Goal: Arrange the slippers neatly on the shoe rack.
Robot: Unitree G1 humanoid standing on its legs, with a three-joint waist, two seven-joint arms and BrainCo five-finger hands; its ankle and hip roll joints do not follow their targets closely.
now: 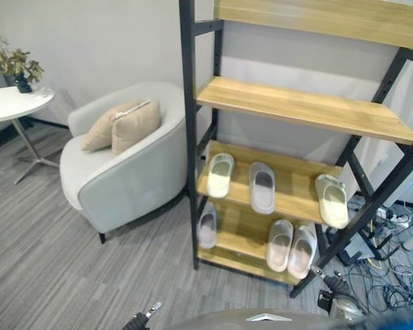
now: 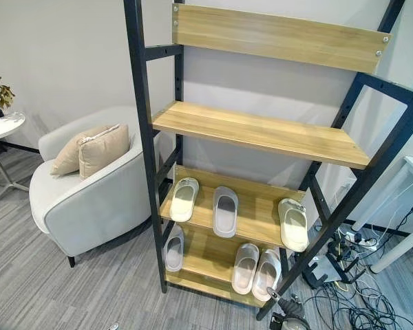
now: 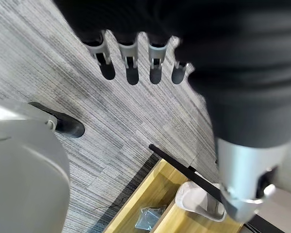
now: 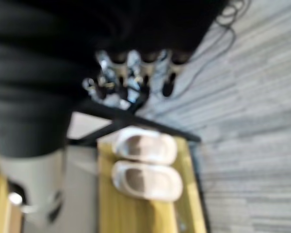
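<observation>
The shoe rack has a black frame and wooden shelves. Its third shelf holds a pale green slipper on the left, a grey slipper in the middle and another pale green slipper on the right. On the bottom shelf a grey slipper lies on the left and a beige pair on the right. My left hand hangs open over the carpet by the rack's lower left corner. My right hand hangs open to the right of the beige pair, holding nothing.
A light grey armchair with two tan cushions stands left of the rack. Further left is a round white side table with a plant. A tangle of cables lies on the floor at the right. The two upper shelves are bare.
</observation>
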